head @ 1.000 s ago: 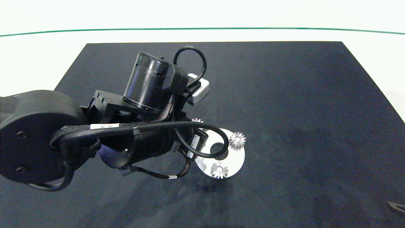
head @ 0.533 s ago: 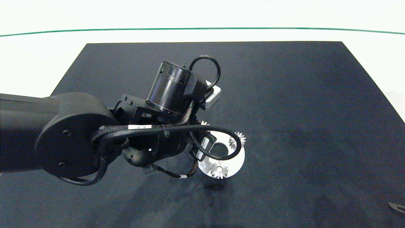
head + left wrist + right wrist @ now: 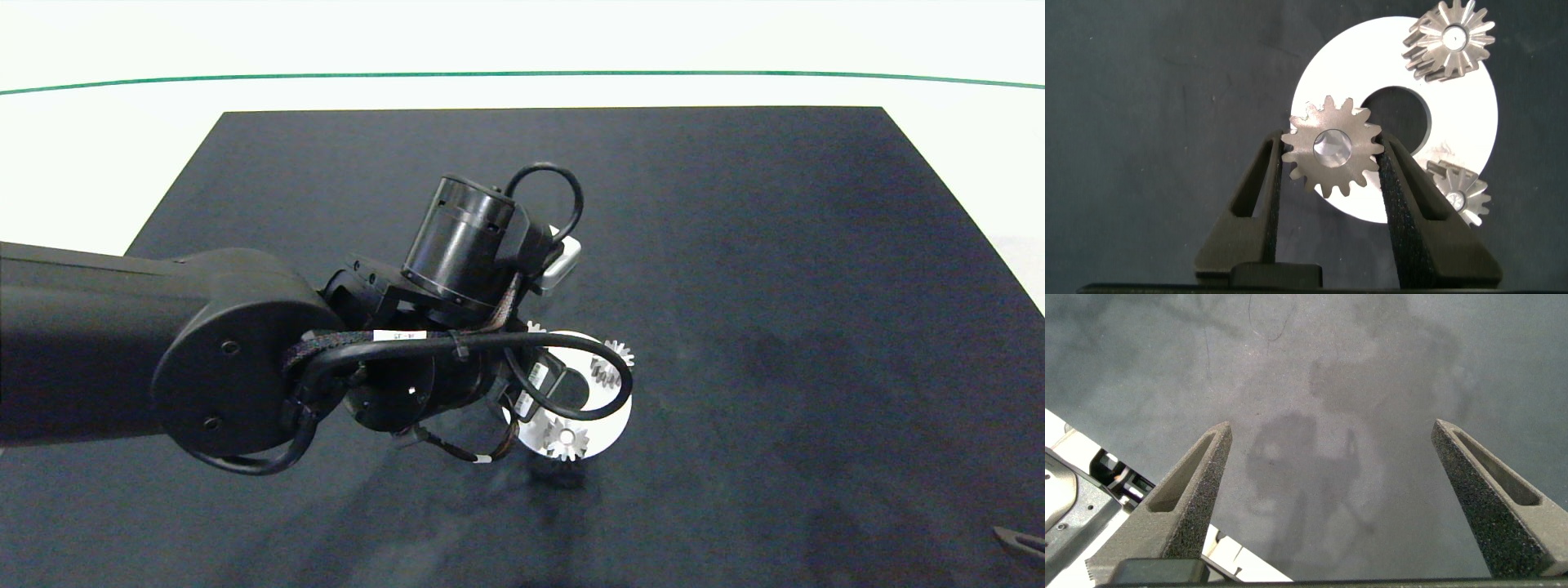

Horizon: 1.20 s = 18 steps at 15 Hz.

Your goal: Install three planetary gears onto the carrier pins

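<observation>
A flat white round disc (image 3: 612, 416) (image 3: 1470, 106) with a large centre hole lies on the dark mat. Two silver planetary gears sit on carrier pins: one at the disc's front (image 3: 566, 440) (image 3: 1459, 190), one at its right rim (image 3: 614, 359) (image 3: 1449, 39). My left gripper (image 3: 1331, 167) is shut on a third planetary gear (image 3: 1332, 147), holding it flat above the disc's left edge; in the head view only a few of its teeth (image 3: 535, 327) peek out past the left arm (image 3: 392, 359). The third pin is hidden. My right gripper (image 3: 1331, 457) stands open over bare mat.
The dark mat (image 3: 775, 286) covers most of the white table (image 3: 98, 163), whose bare top surrounds it on the far side and left. A green line (image 3: 522, 74) crosses the far table. The right gripper's tip (image 3: 1020, 541) shows at the bottom right corner.
The left arm has moved right and slightly forward, carrying the gear over the disc's left edge. The two seated gears and the right arm have not moved.
</observation>
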Motion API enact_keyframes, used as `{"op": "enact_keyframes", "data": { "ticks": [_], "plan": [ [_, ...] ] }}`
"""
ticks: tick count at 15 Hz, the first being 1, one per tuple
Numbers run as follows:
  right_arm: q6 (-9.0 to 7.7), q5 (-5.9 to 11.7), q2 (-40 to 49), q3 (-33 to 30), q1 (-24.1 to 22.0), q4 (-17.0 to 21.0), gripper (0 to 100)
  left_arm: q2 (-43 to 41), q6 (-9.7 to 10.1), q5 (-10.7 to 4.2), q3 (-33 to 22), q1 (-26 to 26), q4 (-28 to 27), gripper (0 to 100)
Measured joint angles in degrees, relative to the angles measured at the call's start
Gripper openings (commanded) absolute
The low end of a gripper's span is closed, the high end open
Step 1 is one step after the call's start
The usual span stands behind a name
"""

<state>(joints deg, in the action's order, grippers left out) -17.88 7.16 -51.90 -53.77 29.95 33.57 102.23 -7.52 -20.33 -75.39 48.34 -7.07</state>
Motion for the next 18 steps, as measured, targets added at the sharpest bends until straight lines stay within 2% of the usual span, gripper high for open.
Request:
{"op": "enact_keyframes", "data": {
  "ticks": [18],
  "plan": [
    [0.00,0.01,0.1,0.2,0.3,0.0,100,2.6,-0.09,-0.02,-0.8,-1.3,0.2,0]
  ]
}}
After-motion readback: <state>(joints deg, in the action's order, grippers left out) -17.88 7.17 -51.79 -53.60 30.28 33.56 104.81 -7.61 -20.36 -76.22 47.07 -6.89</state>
